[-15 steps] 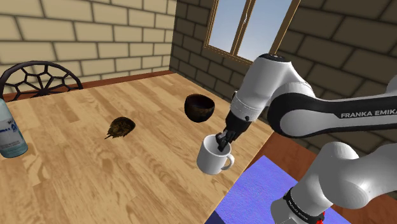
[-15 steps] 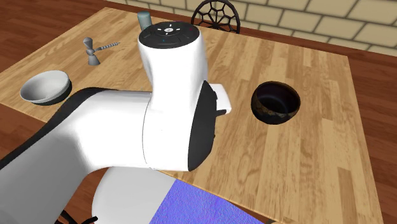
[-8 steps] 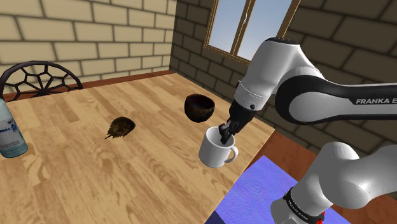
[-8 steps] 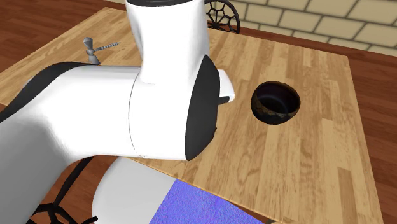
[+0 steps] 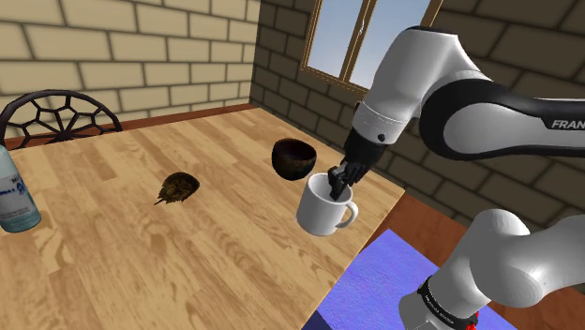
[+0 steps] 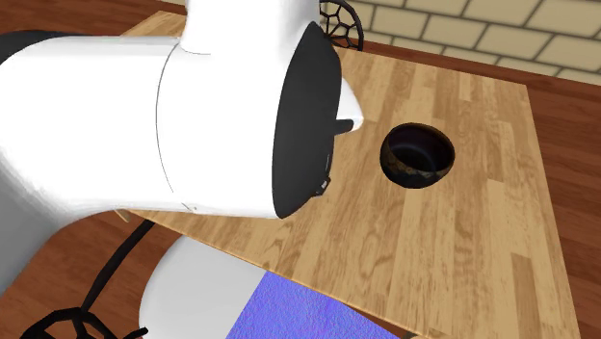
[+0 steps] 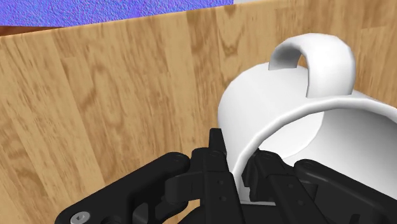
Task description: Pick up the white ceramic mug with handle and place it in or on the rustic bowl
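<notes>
The white mug (image 5: 323,208) hangs above the wooden table (image 5: 112,253), lifted clear of it, its handle turned toward the shoulder view's right. My black gripper (image 5: 339,182) is shut on the mug's rim, one finger inside and one outside. In the wrist view the mug (image 7: 299,127) sits clasped between the fingers (image 7: 219,165), handle pointing away from the hand. The dark rustic bowl (image 5: 294,157) stands on the table just beyond the mug, toward the shoulder view's upper left. In the second exterior view the bowl (image 6: 418,156) is empty and the arm hides most of the mug (image 6: 344,104).
A small dark brown object (image 5: 176,187) lies mid-table. A bottle (image 5: 14,195) stands at the shoulder view's left edge, with a black chair (image 5: 56,117) behind. The table's near edge borders a blue mat (image 5: 375,291). Brick walls and a window (image 5: 361,42) stand behind.
The arm has risen and carried the mug up and toward the shoulder view's right, closer to the bowl. The grip on the rim is unchanged.
</notes>
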`<control>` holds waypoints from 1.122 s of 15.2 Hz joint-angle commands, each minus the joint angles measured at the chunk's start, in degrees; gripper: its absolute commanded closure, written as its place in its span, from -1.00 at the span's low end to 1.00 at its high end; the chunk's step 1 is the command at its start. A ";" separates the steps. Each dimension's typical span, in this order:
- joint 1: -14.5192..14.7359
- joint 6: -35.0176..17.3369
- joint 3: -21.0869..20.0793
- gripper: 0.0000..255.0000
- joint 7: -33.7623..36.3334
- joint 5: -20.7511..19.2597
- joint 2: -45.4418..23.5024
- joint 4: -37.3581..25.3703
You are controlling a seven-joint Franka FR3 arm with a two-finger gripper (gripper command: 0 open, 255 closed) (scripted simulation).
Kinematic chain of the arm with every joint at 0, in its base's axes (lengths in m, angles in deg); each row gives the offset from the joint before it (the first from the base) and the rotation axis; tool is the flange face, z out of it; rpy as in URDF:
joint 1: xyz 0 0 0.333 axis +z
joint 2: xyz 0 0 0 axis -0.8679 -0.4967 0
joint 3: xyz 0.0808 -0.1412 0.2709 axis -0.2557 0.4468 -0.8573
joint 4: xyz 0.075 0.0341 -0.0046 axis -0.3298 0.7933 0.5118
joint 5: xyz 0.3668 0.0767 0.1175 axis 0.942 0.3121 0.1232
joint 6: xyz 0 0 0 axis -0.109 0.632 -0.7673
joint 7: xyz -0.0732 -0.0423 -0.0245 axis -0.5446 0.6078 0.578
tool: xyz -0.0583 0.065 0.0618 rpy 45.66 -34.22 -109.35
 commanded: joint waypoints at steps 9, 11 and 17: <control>-2.39 3.90 3.55 1.00 -3.44 -2.78 -2.84 -6.50; -3.73 3.18 5.19 1.00 -5.58 -4.07 -5.28 -8.08; -7.26 1.53 9.66 1.00 -11.52 -7.36 -13.54 -14.41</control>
